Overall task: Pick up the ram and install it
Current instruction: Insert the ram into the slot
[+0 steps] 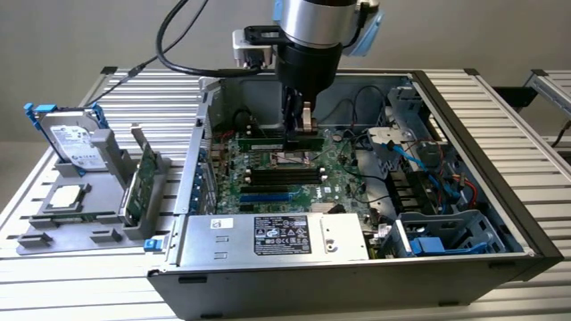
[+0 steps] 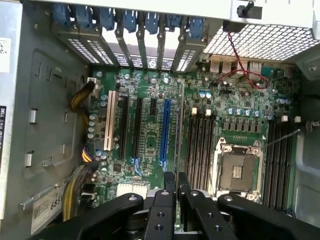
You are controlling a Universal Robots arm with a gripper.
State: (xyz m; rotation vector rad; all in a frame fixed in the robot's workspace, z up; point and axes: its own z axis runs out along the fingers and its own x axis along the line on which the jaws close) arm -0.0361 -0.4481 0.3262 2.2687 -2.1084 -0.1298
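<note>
The gripper (image 1: 300, 136) pinches the ram (image 1: 263, 143) near its middle. It holds the green stick edge-down and roughly level over the motherboard (image 1: 234, 184) inside the open computer case (image 1: 312, 294), near the black memory slots (image 1: 283, 176) and the processor socket (image 1: 290, 158). Seating it well likely means lining the stick's length up with one slot, keeping it level, matching the notch, and pressing straight down evenly so neither end tilts or binds.

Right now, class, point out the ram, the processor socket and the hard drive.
the ram (image 1: 263, 142), exterior view, its green face.
the processor socket (image 2: 236, 172), wrist view, its bare centre.
the hard drive (image 1: 76, 144), exterior view, its labelled face.
</note>
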